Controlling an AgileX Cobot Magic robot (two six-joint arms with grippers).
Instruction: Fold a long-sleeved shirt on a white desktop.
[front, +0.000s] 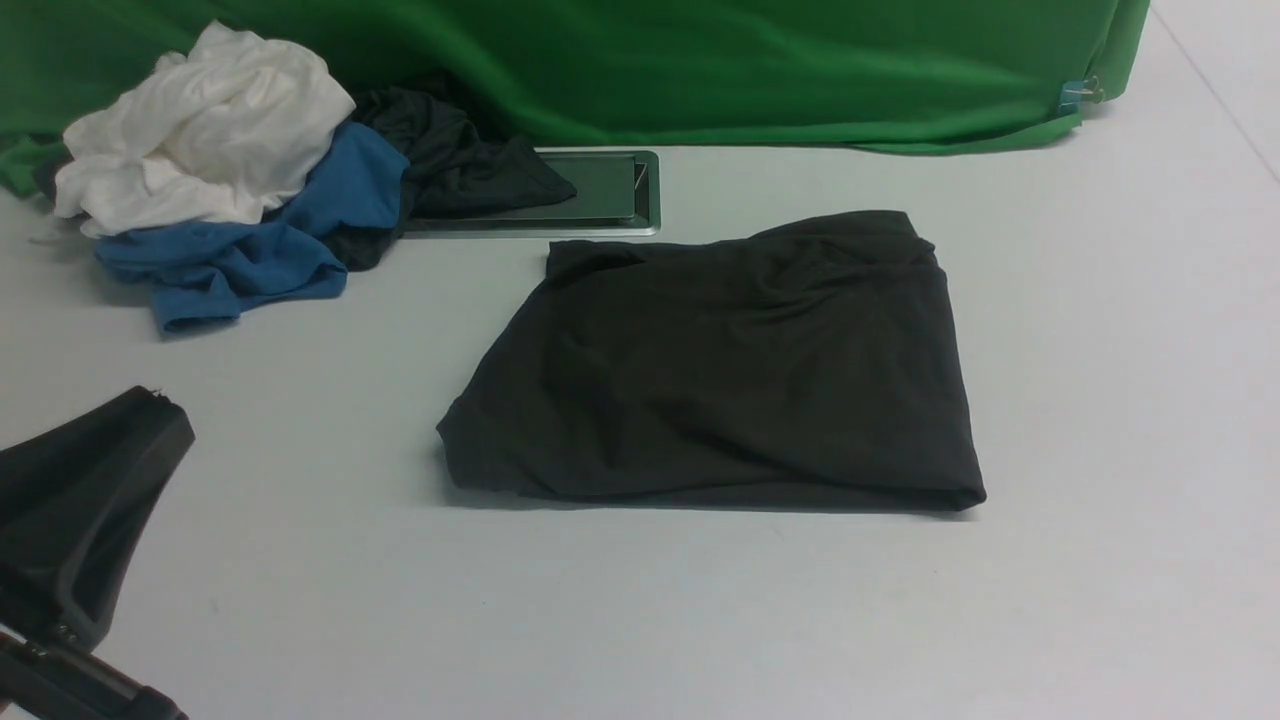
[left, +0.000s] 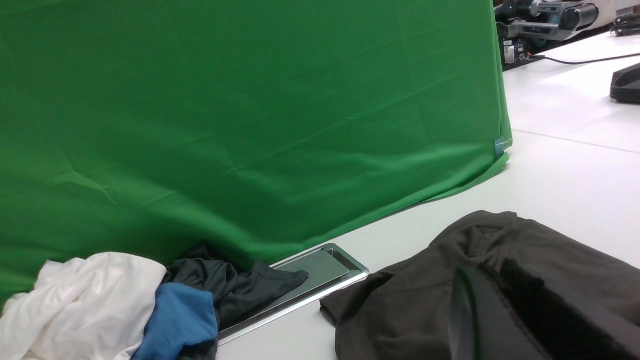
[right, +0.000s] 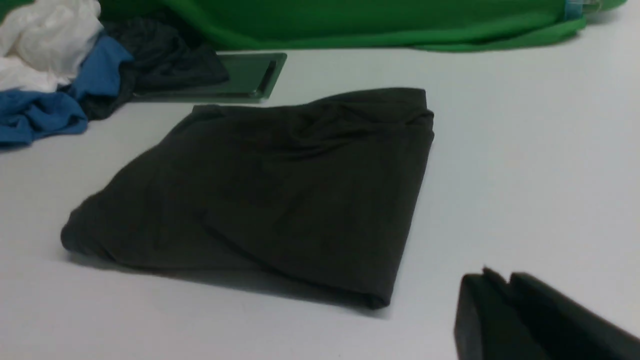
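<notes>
Two grippers are showing only partly: the left gripper (front: 80, 500) is hanging high over the counter (front: 1100, 400), its opening unclear, and the right gripper (right: 525, 320), cropped, is looking closed. Between them the long-sleeved shirt (front: 730, 370) is lying folded, just before the cable hatch (front: 610, 195) and green cloth (front: 700, 70).

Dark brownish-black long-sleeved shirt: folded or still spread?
Folded. The dark brownish-black long-sleeved shirt lies as a compact layered rectangle on the white desktop; no sleeves stick out, and neither gripper touches it.
</notes>
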